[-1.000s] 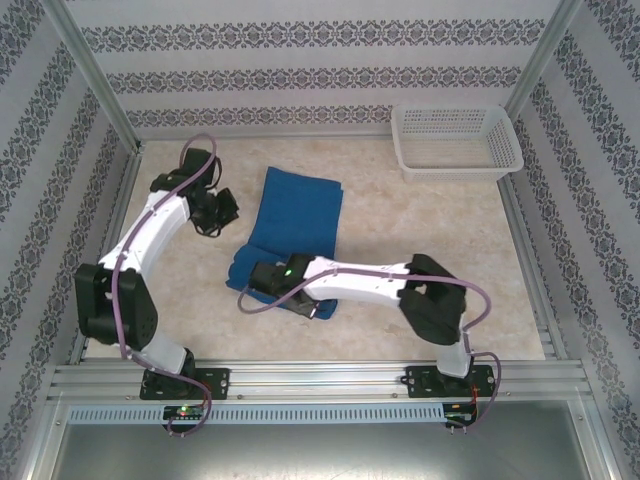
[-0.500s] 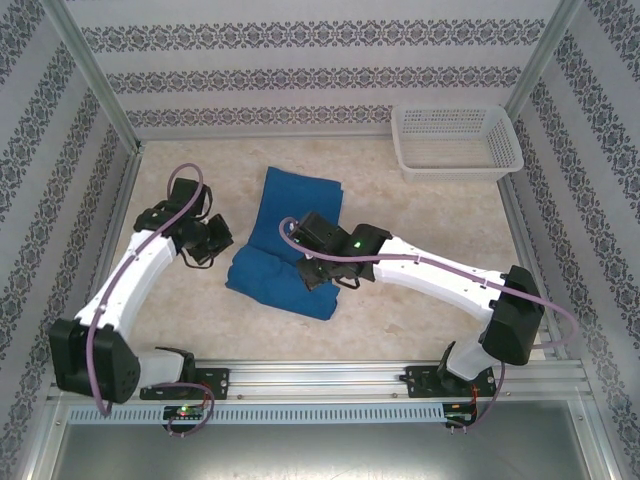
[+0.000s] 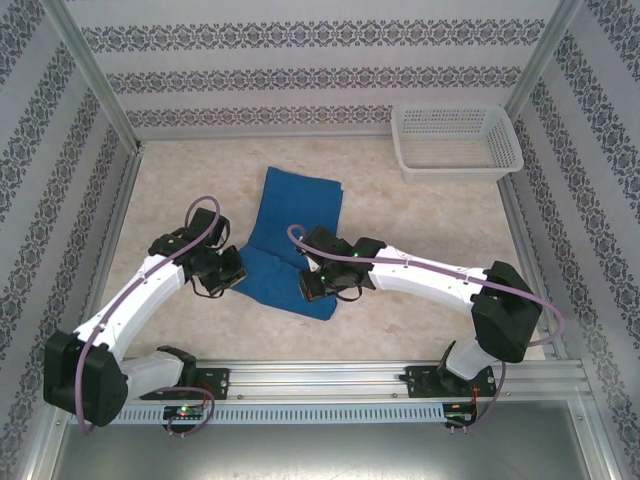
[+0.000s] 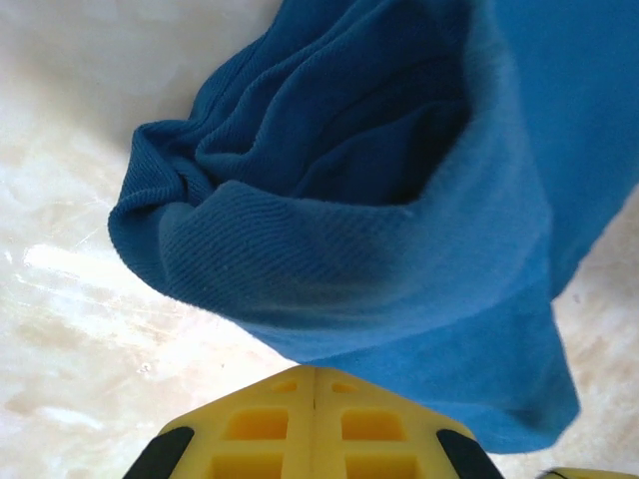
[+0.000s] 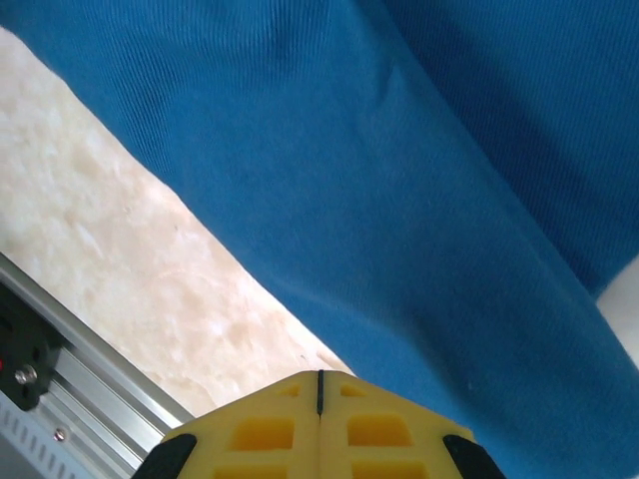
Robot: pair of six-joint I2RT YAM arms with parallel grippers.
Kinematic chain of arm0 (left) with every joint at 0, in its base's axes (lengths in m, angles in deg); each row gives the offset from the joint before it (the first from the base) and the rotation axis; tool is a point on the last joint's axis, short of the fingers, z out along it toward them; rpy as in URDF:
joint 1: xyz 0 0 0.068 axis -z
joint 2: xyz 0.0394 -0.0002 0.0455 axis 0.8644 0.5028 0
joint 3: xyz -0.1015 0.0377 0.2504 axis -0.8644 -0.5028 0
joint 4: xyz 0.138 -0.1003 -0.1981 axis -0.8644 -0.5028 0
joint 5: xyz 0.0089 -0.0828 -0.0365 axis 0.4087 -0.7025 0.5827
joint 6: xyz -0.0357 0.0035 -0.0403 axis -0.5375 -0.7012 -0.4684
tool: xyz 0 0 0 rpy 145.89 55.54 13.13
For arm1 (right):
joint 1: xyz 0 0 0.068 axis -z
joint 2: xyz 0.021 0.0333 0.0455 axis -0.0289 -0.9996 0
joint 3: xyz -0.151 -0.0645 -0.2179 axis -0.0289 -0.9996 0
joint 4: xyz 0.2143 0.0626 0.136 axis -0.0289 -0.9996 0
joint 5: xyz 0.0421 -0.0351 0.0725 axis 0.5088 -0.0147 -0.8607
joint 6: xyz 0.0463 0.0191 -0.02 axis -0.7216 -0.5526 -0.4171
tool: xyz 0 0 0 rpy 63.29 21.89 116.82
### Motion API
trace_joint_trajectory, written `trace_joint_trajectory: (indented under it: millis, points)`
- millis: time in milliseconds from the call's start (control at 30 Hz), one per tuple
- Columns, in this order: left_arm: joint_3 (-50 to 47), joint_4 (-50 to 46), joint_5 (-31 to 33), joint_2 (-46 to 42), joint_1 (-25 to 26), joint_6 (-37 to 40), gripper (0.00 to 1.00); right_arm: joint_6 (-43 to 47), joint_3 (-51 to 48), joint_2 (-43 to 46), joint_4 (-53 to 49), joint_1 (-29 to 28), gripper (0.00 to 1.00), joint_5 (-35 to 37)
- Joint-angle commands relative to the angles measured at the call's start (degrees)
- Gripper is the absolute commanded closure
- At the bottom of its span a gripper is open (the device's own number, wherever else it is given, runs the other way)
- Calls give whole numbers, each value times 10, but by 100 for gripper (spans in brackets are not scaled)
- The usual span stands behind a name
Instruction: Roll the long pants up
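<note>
The long pants (image 3: 297, 215) lie mid-table as a royal-blue strip, with their near end wound into a thick roll (image 3: 272, 283). My left gripper (image 3: 226, 272) is at the roll's left end, shut with nothing in it. In the left wrist view its yellow fingertips (image 4: 316, 374) meet just short of the roll's open, layered end (image 4: 329, 190). My right gripper (image 3: 320, 286) rests over the right part of the roll, also shut. Its closed tips (image 5: 319, 379) sit at the edge of the blue cloth (image 5: 419, 170), beside bare table.
A white slotted basket (image 3: 456, 140) stands at the back right corner. Aluminium posts and patterned walls enclose the table. A metal rail (image 3: 320, 378) runs along the near edge, close to the roll; it shows as the rail (image 5: 60, 389) in the right wrist view.
The left arm has swung toward the near side, bringing its gripper to the roll's left end. The right gripper lifted off the roll's near edge and stayed over its right part.
</note>
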Motion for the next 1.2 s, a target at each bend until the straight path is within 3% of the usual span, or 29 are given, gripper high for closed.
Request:
trace_joint_trajectory:
  millis: [0,500,800,1167]
  points:
    - [7,49,20,21,12,-13,100,-10,10,-13,26,7,100,-16]
    - [69,84,43,157,12,7,100,11,-28,-27,0,43,100,-16]
    - [53,108,52,233,12,9,100,39,-40,-80,15,74,100,-30]
    - [41,71,105,241,11,9,100,79,-11,-128,0,84,100,-33]
